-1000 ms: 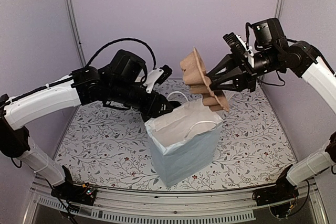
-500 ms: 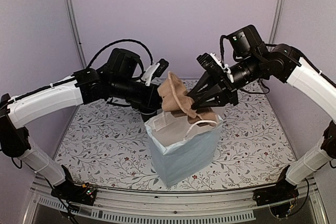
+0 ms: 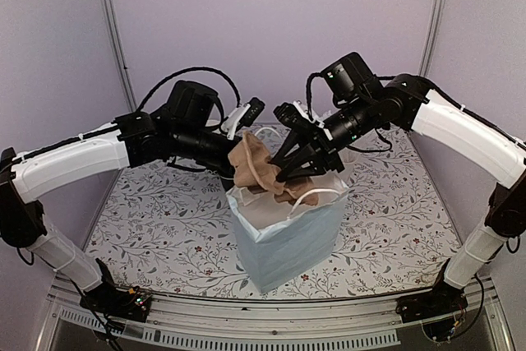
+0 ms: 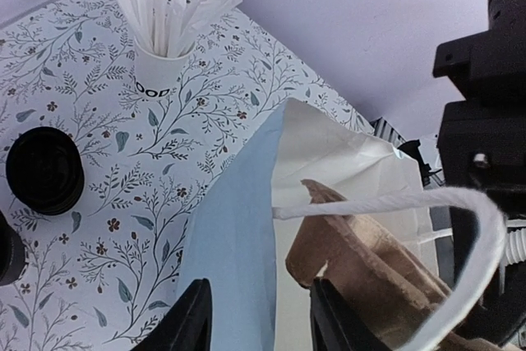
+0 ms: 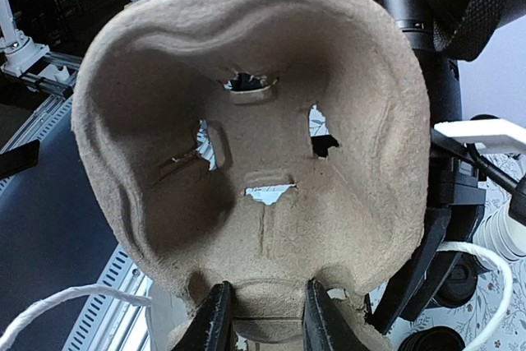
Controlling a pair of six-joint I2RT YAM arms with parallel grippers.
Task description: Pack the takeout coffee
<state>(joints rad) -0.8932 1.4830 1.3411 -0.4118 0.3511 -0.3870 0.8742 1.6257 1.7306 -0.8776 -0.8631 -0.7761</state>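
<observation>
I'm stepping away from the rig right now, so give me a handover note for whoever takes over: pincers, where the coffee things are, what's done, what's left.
Left pincer: fingers either side of the paper bag wall; cannot tell if clamped.
Right pincer: shut on the edge of the pulp cup carrier, which is tilted at the bag's mouth, partly in.
Takeout coffee: lid on, standing on the table near the straw cup, outside the bag.
Done: bag stands open, carrier at its mouth.
Left: seat the carrier, let go, then pack the coffee.
</observation>
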